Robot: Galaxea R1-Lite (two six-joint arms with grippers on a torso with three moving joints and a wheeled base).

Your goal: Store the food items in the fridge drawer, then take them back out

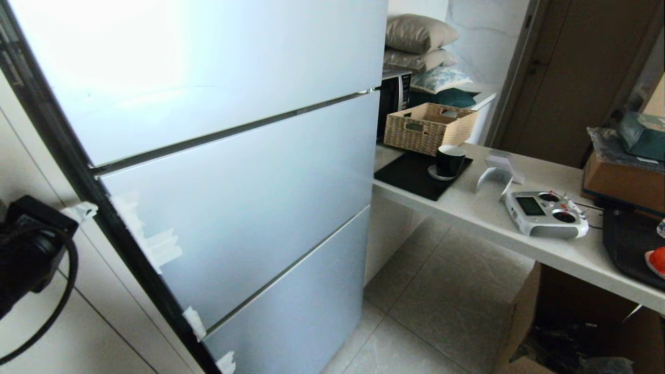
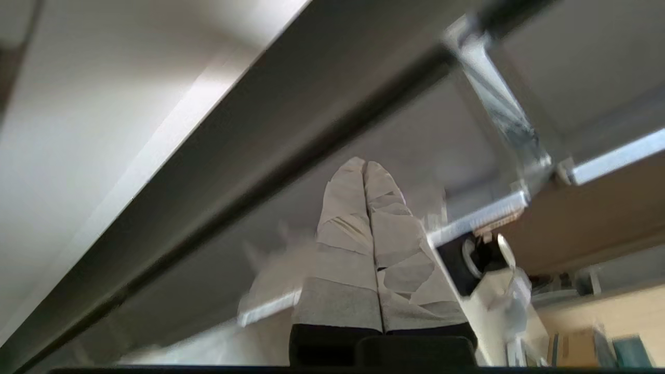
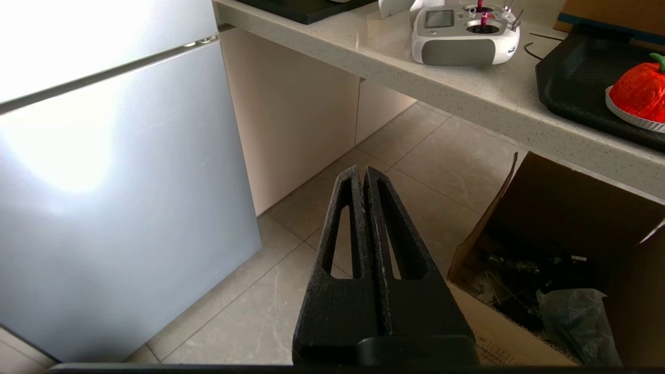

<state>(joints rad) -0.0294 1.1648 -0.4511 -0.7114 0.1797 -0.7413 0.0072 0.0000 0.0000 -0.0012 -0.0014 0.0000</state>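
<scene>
I am looking down from the head camera at the tall fridge with frosted blue-grey front panels (image 1: 234, 182), all of them sitting flush and shut, with scraps of pale tape along the dark left edge. The clear plastic fridge drawer is not showing in any of my views. At the left edge of the head view the dark wrist of the left arm (image 1: 26, 249) with its looped black cable is hanging beside that edge of the fridge. In its own camera the left gripper (image 2: 366, 169) is showing two fingers wrapped in pale tape, pressed together with nothing between them, pointing at a blurred dark edge strip and pale panel. The right gripper (image 3: 363, 174) is hanging low over the grey tiled floor (image 3: 415, 156), its black slotted fingers pressed tight together and carrying nothing, between the fridge's lower panel and an open brown cardboard box (image 3: 571, 234) under the counter. On the pale speckled stone counter (image 1: 493, 218) I am seeing a white handheld remote controller with two sticks (image 1: 545, 214), a dark mug on a black mat (image 1: 449, 160) and a woven wicker basket (image 1: 428, 127). The orange-red ribbed pumpkin-like toy with a green stem (image 3: 641, 88) is sitting on a small white dish inside a black tray (image 3: 576, 78) at the counter's right end, well apart from both grippers.
</scene>
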